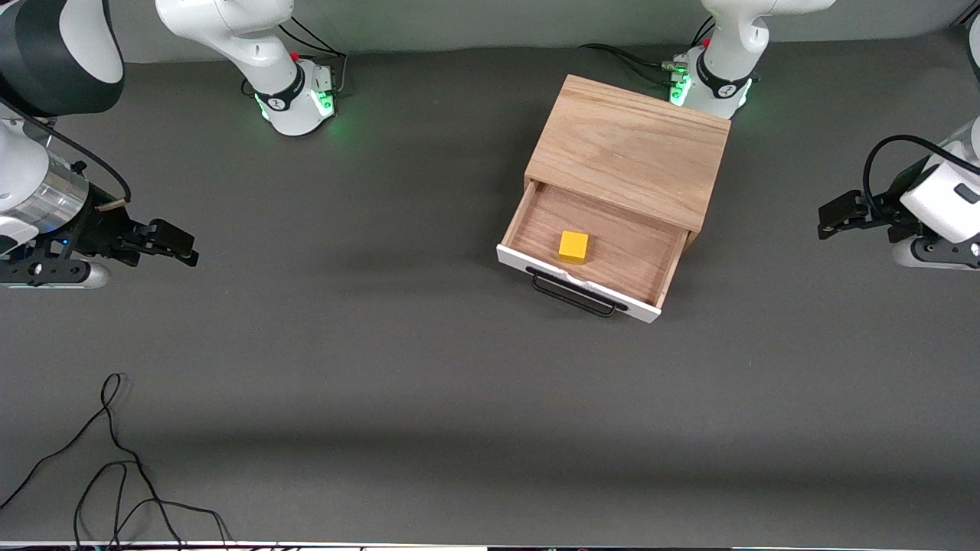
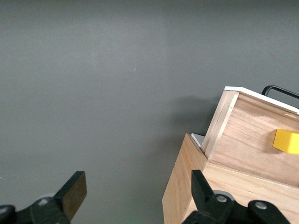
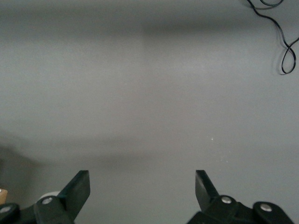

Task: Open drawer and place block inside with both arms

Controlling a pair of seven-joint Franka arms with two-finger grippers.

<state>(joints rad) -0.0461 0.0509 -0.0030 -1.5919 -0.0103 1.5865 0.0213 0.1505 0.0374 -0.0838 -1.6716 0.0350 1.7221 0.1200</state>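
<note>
The drawer (image 1: 612,252) of the light oak box (image 1: 632,145) stands pulled out, its white front and black wire handle (image 1: 574,295) toward the front camera. The yellow block (image 1: 573,246) rests on the drawer's floor and shows again in the left wrist view as the block (image 2: 287,141). My left gripper (image 1: 831,216) hangs open over bare table at the left arm's end, apart from the box; its fingers (image 2: 202,184) hold nothing. My right gripper (image 1: 180,246) hangs open over the table at the right arm's end, with nothing between its fingers (image 3: 79,186).
A loose black cable (image 1: 115,459) lies on the grey mat near the front camera at the right arm's end, and shows as a cable (image 3: 280,32) in the right wrist view. Both arm bases (image 1: 298,96) stand along the table's back edge.
</note>
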